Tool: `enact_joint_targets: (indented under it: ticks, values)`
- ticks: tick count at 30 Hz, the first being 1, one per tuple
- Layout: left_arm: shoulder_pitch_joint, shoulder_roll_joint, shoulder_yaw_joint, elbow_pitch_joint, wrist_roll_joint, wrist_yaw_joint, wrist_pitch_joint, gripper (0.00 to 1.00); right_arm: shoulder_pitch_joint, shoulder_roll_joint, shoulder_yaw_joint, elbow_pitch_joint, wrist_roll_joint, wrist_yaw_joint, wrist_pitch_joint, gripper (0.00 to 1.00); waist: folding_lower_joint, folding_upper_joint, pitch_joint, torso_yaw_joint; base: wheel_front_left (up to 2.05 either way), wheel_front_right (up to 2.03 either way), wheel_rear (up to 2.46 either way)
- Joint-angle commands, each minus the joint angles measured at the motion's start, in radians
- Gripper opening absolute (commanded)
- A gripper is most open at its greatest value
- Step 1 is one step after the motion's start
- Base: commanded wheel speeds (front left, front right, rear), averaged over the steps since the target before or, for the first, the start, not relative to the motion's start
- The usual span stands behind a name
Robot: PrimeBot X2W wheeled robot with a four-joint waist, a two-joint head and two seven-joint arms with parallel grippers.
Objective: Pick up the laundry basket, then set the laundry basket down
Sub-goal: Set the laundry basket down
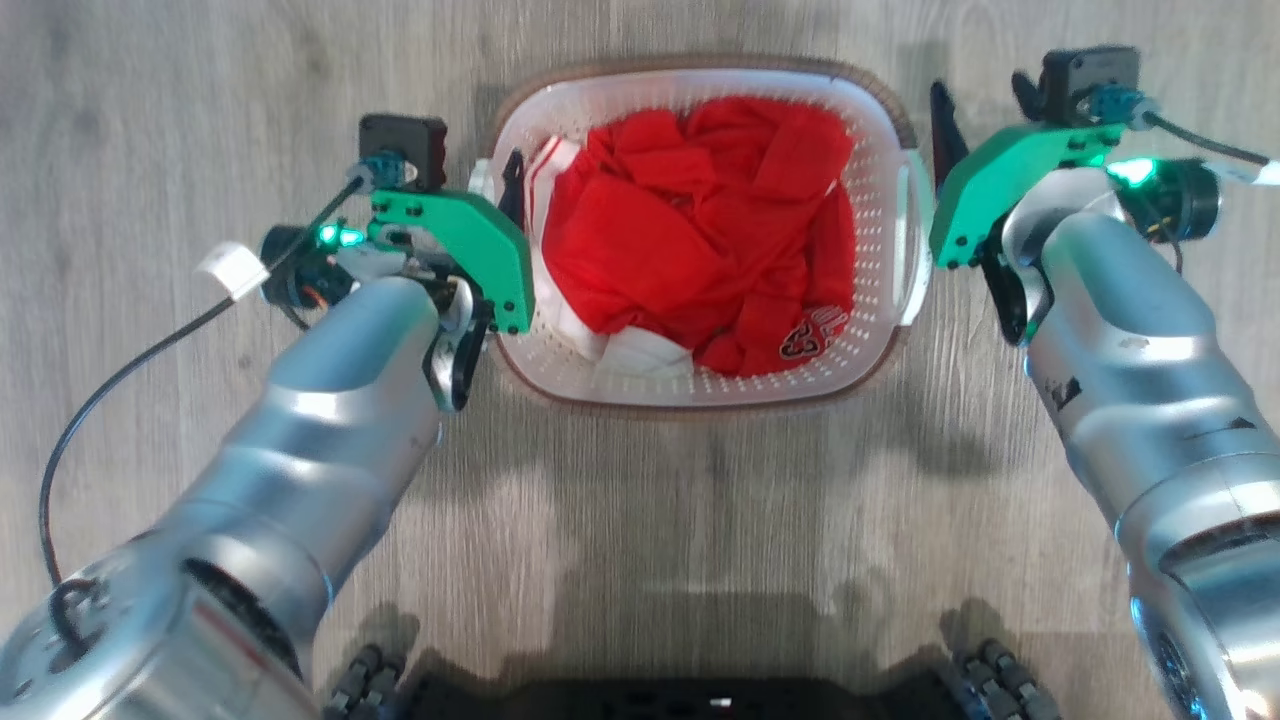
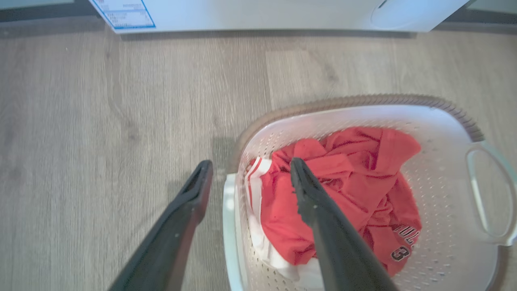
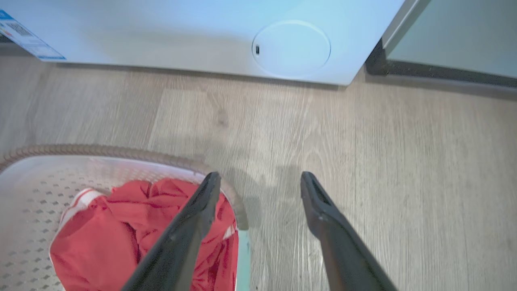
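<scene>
A crumpled red garment [image 1: 700,230] with white trim lies bunched above the grey wood-look floor [image 1: 700,520]. Farther off stands a white appliance [image 3: 161,36] with a round cover [image 3: 291,48] and a blue-edged label [image 2: 123,14].

It was a home laundry area: a white washing machine [image 3: 161,36] stood on plank flooring [image 3: 404,161], near a laundry basket [image 2: 363,101] of red clothes [image 1: 700,230].

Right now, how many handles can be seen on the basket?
2. The right handle is on the basket's side by the right pincer; the left handle sits inside the open left pincer.
</scene>
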Motion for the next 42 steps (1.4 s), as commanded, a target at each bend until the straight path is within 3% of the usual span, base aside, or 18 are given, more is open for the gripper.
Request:
enact_joint_targets:
  ticks: [1, 10, 17, 23, 31, 42]
  values:
    - [0.022, 0.038, 0.040, -0.027, 0.027, 0.011, -0.009, 1.00, 0.063, 0.020, -0.009, -0.034, -0.022, 0.003, -0.013, 1.00, 0.0001, -0.0001, -0.031, -0.003, 0.00, 0.00, 0.00]
    - [0.207, 0.091, 0.347, -0.291, 0.302, 0.049, -0.010, 1.00, 0.225, 0.020, -0.112, -0.274, -0.111, 0.003, -0.013, 1.00, 0.0001, -0.0001, -0.173, -0.005, 0.00, 0.00, 0.00]
    - [0.395, 0.090, 0.557, -0.493, 0.526, 0.042, -0.010, 1.00, 0.363, 0.020, -0.118, -0.457, -0.115, 0.003, -0.013, 1.00, 0.0001, -0.0001, -0.287, -0.016, 0.00, 0.00, 0.00]
    - [0.555, 0.069, 0.693, -0.653, 0.656, 0.016, -0.010, 1.00, 0.486, 0.020, -0.119, -0.590, -0.103, 0.003, -0.013, 1.00, 0.0001, -0.0001, -0.376, -0.029, 0.00, 0.00, 0.00]
    - [0.738, 0.038, 0.811, -0.827, 0.751, -0.038, -0.010, 1.00, 0.634, 0.020, -0.144, -0.722, -0.087, 0.003, -0.013, 1.00, 0.0001, -0.0001, -0.471, -0.038, 0.00, 0.00, 0.00]
    - [0.925, 0.022, 0.897, -0.975, 0.818, -0.038, -0.010, 1.00, 0.796, 0.020, -0.154, -0.881, -0.100, 0.003, -0.013, 1.00, 0.0001, -0.0001, -0.569, -0.044, 0.00, 0.00, 0.00]
